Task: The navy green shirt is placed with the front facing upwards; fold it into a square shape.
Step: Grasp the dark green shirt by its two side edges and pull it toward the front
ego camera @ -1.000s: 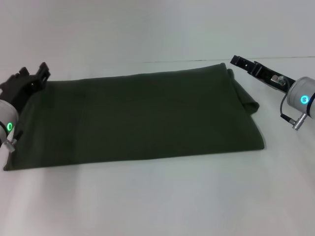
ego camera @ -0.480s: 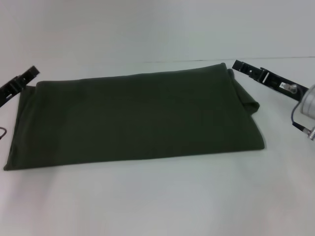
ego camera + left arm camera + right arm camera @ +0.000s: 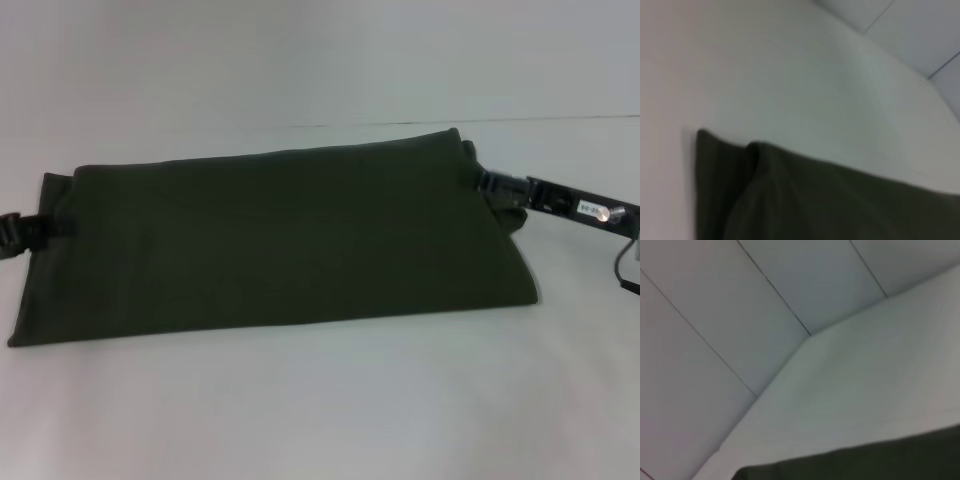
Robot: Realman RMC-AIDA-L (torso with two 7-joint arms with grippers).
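While the shirt (image 3: 280, 240) lies folded on the bench (image 3: 320, 400), each gripper hovers above one end. The left gripper (image 3: 60, 226) and right gripper (image 3: 487, 183) are above its edges; their fingers do not pinch it.

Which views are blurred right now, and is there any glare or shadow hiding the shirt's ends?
Head view: fairly soft, no glare; the navy green shirt is dark but its outline is clear, with the left tool and right tool at its two ends. Left wrist view: heavily blurred; only a folded shirt corner reads. Right wrist view: soft; a dark strip of shirt on the table.
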